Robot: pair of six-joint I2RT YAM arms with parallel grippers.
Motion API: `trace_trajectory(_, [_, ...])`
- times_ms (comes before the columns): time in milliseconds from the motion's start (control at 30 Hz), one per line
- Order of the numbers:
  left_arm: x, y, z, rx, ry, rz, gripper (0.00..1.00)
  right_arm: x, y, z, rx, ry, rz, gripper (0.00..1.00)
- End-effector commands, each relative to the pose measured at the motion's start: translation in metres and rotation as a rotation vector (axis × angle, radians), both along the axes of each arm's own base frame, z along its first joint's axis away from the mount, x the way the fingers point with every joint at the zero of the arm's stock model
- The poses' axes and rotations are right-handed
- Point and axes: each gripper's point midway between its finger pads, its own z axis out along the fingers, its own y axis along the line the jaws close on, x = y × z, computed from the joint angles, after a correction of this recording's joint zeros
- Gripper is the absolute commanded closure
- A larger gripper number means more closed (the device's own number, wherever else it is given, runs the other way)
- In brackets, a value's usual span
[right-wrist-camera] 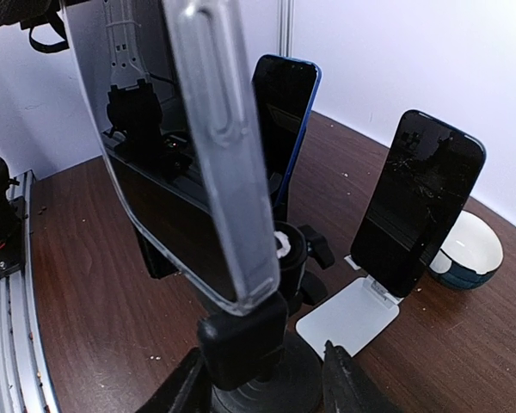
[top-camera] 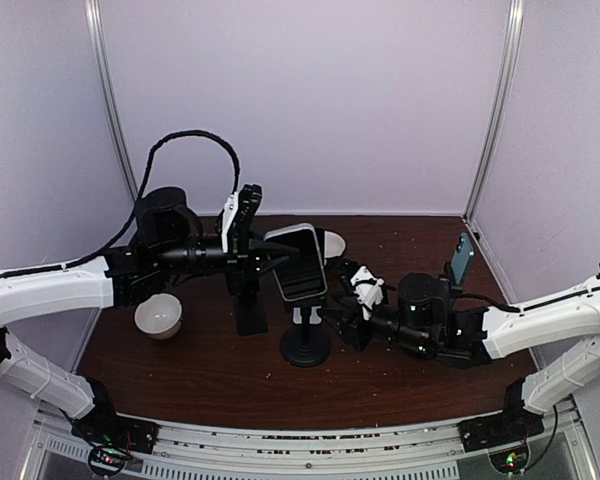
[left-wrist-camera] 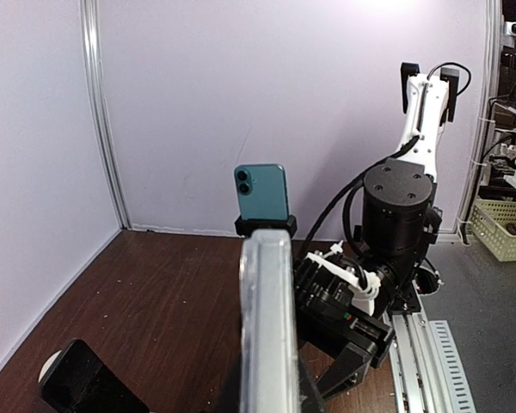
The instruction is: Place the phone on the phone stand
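Note:
The phone (top-camera: 298,262), dark-screened in a clear case, is held upright by my left gripper (top-camera: 265,258), which is shut on its edge. In the left wrist view the phone (left-wrist-camera: 267,327) fills the middle, seen edge-on. The phone stand (top-camera: 306,345) is black with a round base. In the right wrist view the phone (right-wrist-camera: 181,155) has its lower corner against the stand's clamp block (right-wrist-camera: 241,340). My right gripper (right-wrist-camera: 262,387) reaches in low from the right. Its fingers (right-wrist-camera: 348,383) are open, short of the stand.
A teal phone (top-camera: 463,258) stands on a holder at the back right. A cracked black phone (right-wrist-camera: 417,202) leans on a white stand, with a white bowl (right-wrist-camera: 473,254) behind it. A blue-cased phone (right-wrist-camera: 284,120) stands just beyond the stand. Another white bowl (top-camera: 159,317) sits at the left.

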Motion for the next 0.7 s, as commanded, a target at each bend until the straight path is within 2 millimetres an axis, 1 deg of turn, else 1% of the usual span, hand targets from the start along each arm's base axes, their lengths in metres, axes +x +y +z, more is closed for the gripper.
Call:
trace_trajectory(0, [-0.001, -0.001, 0.027, -0.055, -0.056, -0.002, 1.00, 0.006, 0.004, 0.018, 0.056, -0.019, -0.044, 0.51])
trace_trajectory(67, [-0.001, -0.001, 0.022, -0.032, -0.046, -0.004, 1.00, 0.005, 0.007, 0.019, 0.056, -0.022, -0.051, 0.50])
trace_trajectory(133, [0.001, -0.001, 0.014, 0.008, -0.026, 0.008, 1.00, 0.006, 0.006, 0.022, 0.057, -0.029, -0.079, 0.52])
trace_trajectory(233, [0.004, 0.000, 0.005, 0.059, 0.013, 0.029, 1.00, 0.009, 0.003, 0.026, 0.062, -0.034, -0.117, 0.68])
trace_trajectory(333, [0.008, -0.001, -0.005, 0.101, 0.075, 0.044, 1.00, 0.013, 0.000, 0.023, 0.044, -0.027, -0.148, 0.82])
trace_trajectory(367, [0.009, -0.001, -0.009, 0.108, 0.087, 0.050, 1.00, 0.014, -0.001, 0.021, 0.040, -0.021, -0.158, 0.85])
trace_trajectory(400, [0.010, -0.002, -0.008, 0.087, 0.085, 0.060, 1.00, 0.015, -0.002, 0.020, 0.040, -0.013, -0.171, 0.88])
trace_trajectory(433, [0.009, -0.001, -0.016, 0.071, 0.099, 0.066, 1.00, 0.016, -0.002, 0.020, 0.045, -0.004, -0.177, 0.90])
trace_trajectory(467, [0.008, 0.000, -0.019, 0.043, 0.098, 0.064, 1.00, 0.016, -0.002, 0.019, 0.052, 0.006, -0.181, 0.92])
trace_trajectory(533, [0.006, 0.001, -0.017, -0.030, 0.074, 0.077, 1.00, 0.013, 0.002, 0.019, 0.066, 0.022, -0.170, 0.94])
trace_trajectory(600, [0.007, 0.004, -0.005, -0.108, 0.049, 0.106, 1.00, 0.010, 0.008, 0.018, 0.063, 0.020, -0.158, 0.95])
trace_trajectory(667, [0.011, 0.007, 0.009, -0.150, 0.020, 0.138, 1.00, 0.008, 0.011, 0.017, 0.065, 0.021, -0.154, 0.95])
